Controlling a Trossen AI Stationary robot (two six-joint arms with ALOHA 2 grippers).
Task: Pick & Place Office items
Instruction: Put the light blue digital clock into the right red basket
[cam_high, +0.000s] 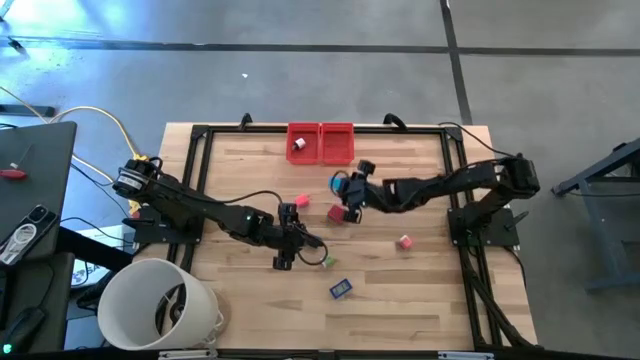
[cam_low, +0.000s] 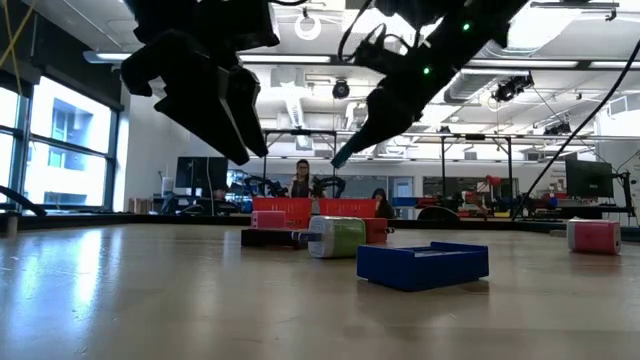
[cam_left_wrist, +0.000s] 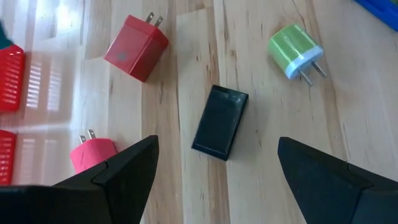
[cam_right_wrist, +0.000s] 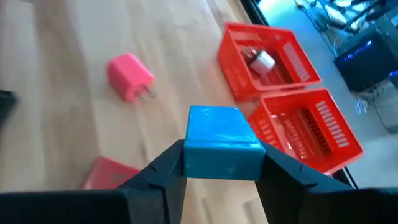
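Observation:
My right gripper (cam_right_wrist: 221, 163) is shut on a light blue piece (cam_right_wrist: 219, 142) above the table's middle (cam_high: 340, 184), near the two red bins (cam_right_wrist: 268, 57). My left gripper (cam_left_wrist: 217, 171) hangs open over a black piece (cam_left_wrist: 219, 121) that lies flat on the wood, its fingers clear of it on either side. Around the black piece lie a red plug (cam_left_wrist: 135, 48), a green plug (cam_left_wrist: 295, 50) and a pink plug (cam_left_wrist: 93, 154). A dark blue piece (cam_high: 341, 288) and a pink-and-white piece (cam_high: 404, 241) lie farther toward the near and right sides. My right gripper pinches the light blue piece by two opposite sides (cam_right_wrist: 189, 158) between its two fingers. The fingers slant down from the table's right side. The piece is lifted clear of the table, its broad top face up.
The left red bin (cam_high: 303, 143) holds a small white piece (cam_right_wrist: 262, 60); the right bin (cam_high: 338, 143) stands beside it at the far edge. A big white bucket (cam_high: 160, 305) stands off the near left corner. A black frame (cam_high: 200, 160) rims the table.

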